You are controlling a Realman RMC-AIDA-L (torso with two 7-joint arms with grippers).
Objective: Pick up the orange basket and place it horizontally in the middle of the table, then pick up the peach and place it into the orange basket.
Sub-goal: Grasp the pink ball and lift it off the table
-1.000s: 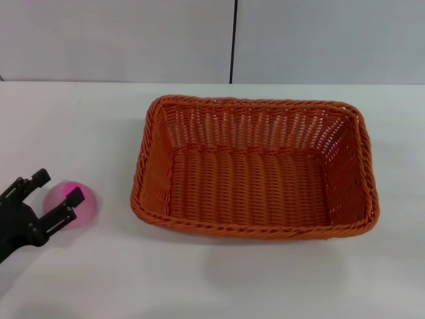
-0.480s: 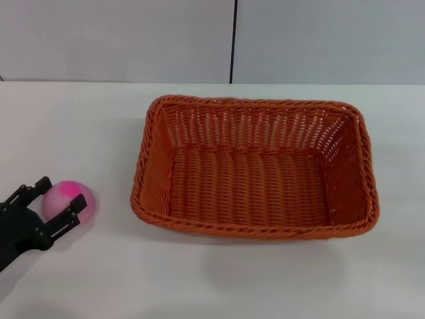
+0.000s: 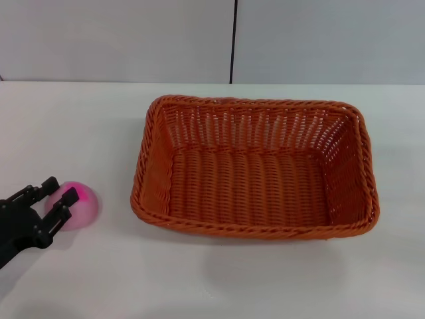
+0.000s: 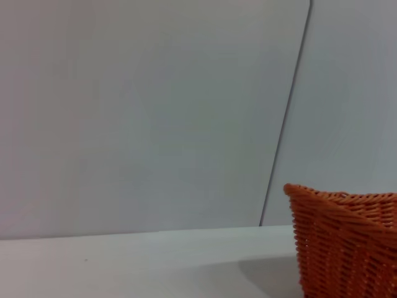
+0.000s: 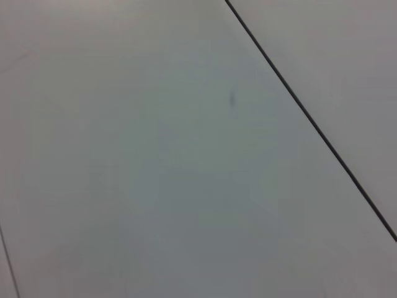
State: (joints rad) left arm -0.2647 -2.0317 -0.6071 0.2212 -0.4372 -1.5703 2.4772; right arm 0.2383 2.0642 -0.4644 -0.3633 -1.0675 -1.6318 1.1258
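Observation:
The orange basket sits lengthwise across the middle of the white table, open side up and with nothing in it. One corner of it shows in the left wrist view. The peach, pale pink with a magenta patch on top, rests on the table left of the basket. My left gripper reaches in low from the left edge. It is open, with one finger behind the peach's left side and the other finger across its top. The right gripper is out of view.
A grey wall with a dark vertical seam runs behind the table's far edge. Bare tabletop lies between the peach and the basket and along the front edge.
My left gripper has edged toward the peach and its fingers have drawn closer together around the peach's left side. The basket has stayed put.

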